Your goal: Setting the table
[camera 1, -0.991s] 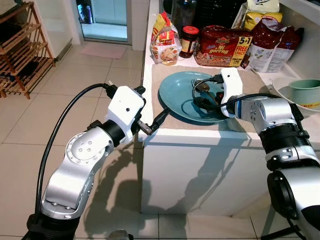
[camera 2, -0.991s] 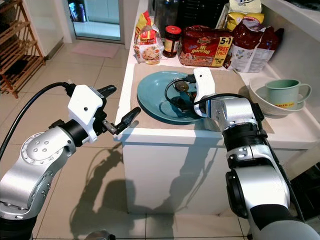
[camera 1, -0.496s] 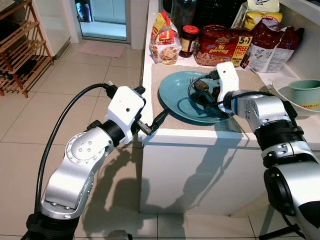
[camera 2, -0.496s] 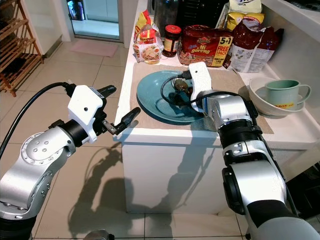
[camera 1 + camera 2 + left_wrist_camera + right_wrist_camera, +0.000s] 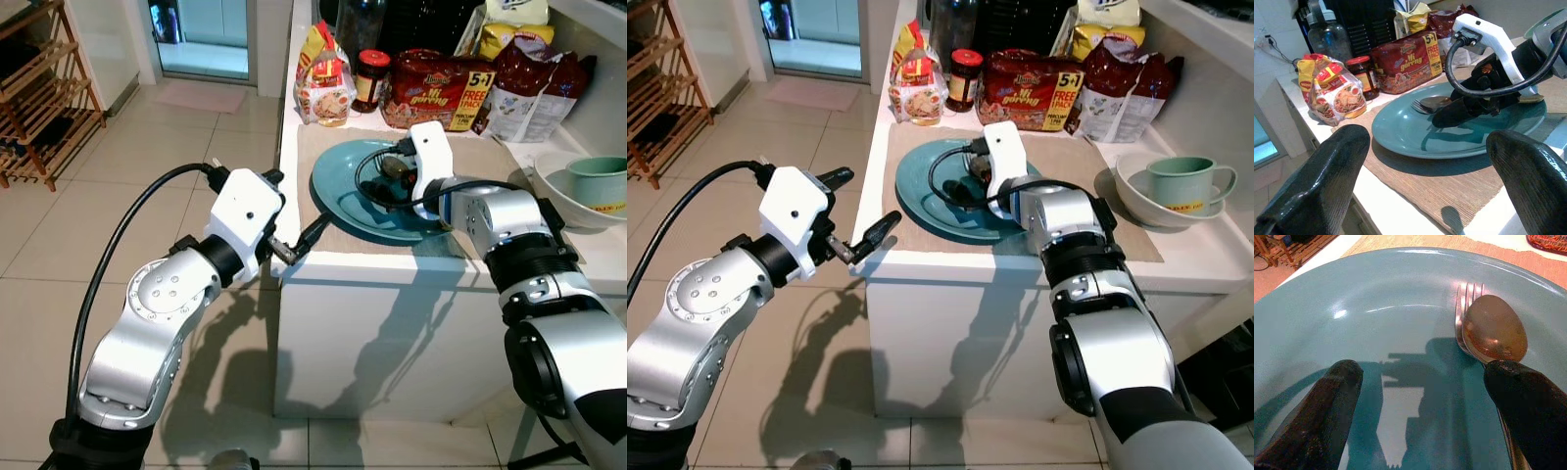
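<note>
Room: tiled floor (image 5: 147, 166), with a wooden rack (image 5: 44, 88) at 10 o'clock and a doorway mat (image 5: 204, 98) at 11 o'clock.
Counter: white counter (image 5: 392, 284) running from centre toward 1 o'clock, with a woven placemat (image 5: 921, 230) on it reaching the near edge.
Left gripper: left gripper (image 5: 299, 235) held off the counter's left edge, just beside the plate's 9 o'clock rim and not touching it; its two black fingers (image 5: 1317, 181) stand wide apart with nothing between them.
Back row: noodle packet (image 5: 325, 83), red-lidded jar (image 5: 371, 78), red multipack (image 5: 436, 90) and further bags (image 5: 534, 88) lined up at 12 to 1 o'clock behind the plate.
Plate: teal plate (image 5: 338, 181) on the placemat near the counter's front left corner.
Cutlery: spoon (image 5: 1494, 329) lying over a fork (image 5: 1467, 296) inside the plate, toward its 12 o'clock side.
Right gripper: right gripper (image 5: 1420, 401) low over the plate's centre, fingers (image 5: 1327, 406) spread apart; one finger is just beside the spoon's bowl, over the handles, and whether it touches the cutlery cannot be told.
Right side: green mug (image 5: 1181, 181) standing in a white bowl (image 5: 1136, 196) at 3 o'clock, well apart from the plate.
</note>
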You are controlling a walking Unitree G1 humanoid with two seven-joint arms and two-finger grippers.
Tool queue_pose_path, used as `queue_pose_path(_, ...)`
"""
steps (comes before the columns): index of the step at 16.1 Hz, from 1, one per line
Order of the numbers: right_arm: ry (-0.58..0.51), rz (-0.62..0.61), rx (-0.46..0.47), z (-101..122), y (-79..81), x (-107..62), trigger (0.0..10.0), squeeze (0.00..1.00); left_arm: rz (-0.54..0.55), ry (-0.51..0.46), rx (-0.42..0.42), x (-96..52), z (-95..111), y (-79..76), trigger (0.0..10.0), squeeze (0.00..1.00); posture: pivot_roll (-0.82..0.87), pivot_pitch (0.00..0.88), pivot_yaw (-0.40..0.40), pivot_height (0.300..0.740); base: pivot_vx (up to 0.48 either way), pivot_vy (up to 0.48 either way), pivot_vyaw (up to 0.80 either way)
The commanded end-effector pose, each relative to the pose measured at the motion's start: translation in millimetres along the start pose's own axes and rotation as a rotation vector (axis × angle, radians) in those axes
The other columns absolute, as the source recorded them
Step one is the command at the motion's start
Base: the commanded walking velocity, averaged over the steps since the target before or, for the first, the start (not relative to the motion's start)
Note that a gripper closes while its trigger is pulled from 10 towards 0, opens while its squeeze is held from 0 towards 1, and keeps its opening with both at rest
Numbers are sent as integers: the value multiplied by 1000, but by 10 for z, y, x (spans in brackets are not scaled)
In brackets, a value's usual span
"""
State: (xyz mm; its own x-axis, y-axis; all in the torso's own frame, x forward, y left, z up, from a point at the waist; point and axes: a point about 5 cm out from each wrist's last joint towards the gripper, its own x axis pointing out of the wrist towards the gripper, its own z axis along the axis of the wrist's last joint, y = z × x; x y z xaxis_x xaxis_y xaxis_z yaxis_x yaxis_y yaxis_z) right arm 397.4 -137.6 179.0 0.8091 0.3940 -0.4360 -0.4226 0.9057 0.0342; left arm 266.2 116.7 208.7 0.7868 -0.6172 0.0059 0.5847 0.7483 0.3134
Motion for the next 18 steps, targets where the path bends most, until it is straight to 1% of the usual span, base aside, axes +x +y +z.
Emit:
queue_pose_path(1, 16, -16, -6, -3, -34, -2, 10000, 0, -40, -21, 12, 15, 73, -51, 10000, 0, 169, 0, -100, 740, 0, 0, 0)
queue_pose_path(5, 10, -7, -11, 13, -31, 2, 10000, 0, -44, -18, 11, 19, 69, -55, 10000, 0, 169, 0, -100, 740, 0, 0, 0)
queue_pose_path(7, -36, -23, -19, 128, -71, -42, 10000, 0, -44, -18, 15, 19, 70, -53, 10000, 0, 169, 0, -99, 740, 0, 0, 0)
queue_pose_path(10, -60, -53, -7, 208, -145, -96, 10000, 0, -48, -20, 17, 20, 74, -48, 10000, 0, 167, 0, -94, 740, 0, 0, 0)
queue_pose_path(11, -48, -64, -8, 183, -163, -95, 10000, 0, -54, -21, 16, 23, 76, -51, 10000, 0, 167, 0, -91, 740, 0, 0, 0)
queue_pose_path(12, -10, -77, -5, 103, -180, -81, 10000, 0, -70, -24, 16, 29, 83, -63, 10000, 0, 166, 0, -88, 740, 0, 0, 0)
queue_pose_path(14, 5, -90, 0, 42, -176, -58, 10000, 0, -95, -30, 5, 32, 98, -83, 10000, 0, 170, 0, -87, 740, 0, 0, 0)
queue_pose_path(17, 16, -114, 8, 11, -197, -51, 10000, 0, -117, -36, -6, 27, 110, -107, 10000, 0, 171, 0, -87, 740, 0, 0, 0)
queue_pose_path(18, 33, -130, 27, -12, -217, -49, 10000, 0, -120, -34, -6, 28, 108, -112, 10000, 0, 173, 0, -87, 740, 0, 0, 0)
